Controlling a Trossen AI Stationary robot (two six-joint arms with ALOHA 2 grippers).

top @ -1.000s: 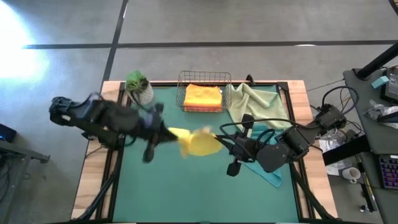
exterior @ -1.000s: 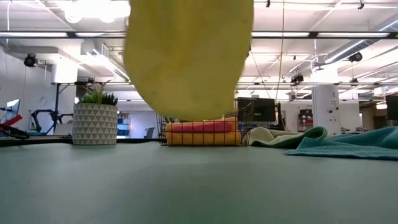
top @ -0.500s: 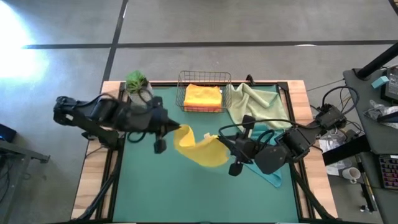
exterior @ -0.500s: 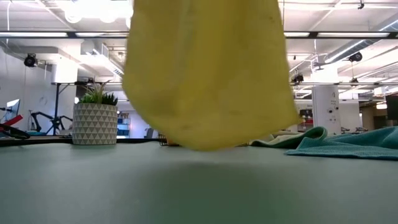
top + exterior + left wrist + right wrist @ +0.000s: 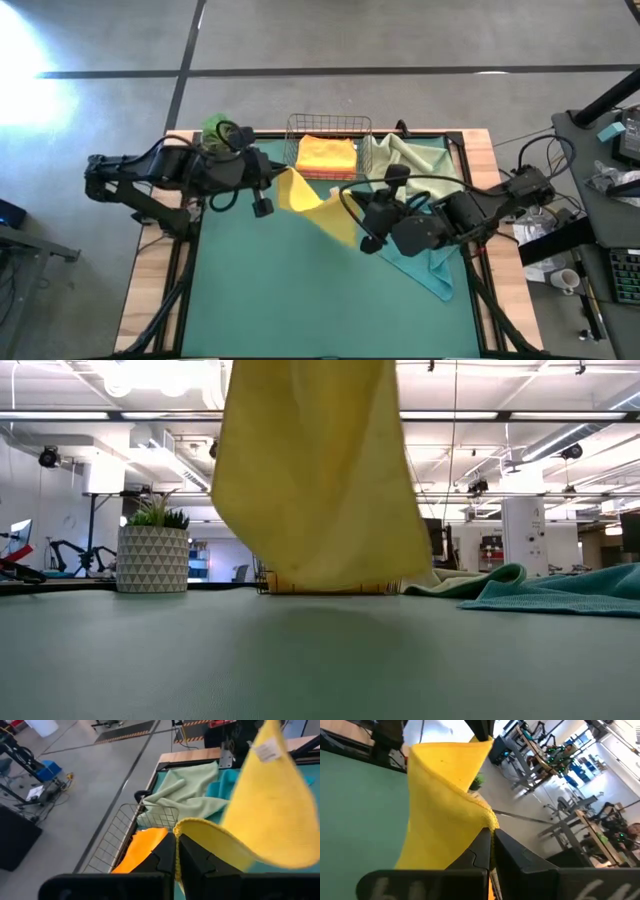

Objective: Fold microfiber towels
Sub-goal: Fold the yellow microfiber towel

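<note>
I pinch the yellow towel (image 5: 318,205) between my left gripper (image 5: 272,187) and right gripper (image 5: 352,222), both shut on its corners, stretched crosswise above the mat.

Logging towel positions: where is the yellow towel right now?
In the high view the yellow towel hangs stretched above the mat, pinched between the left gripper and right gripper, just in front of the wire basket.
</note>
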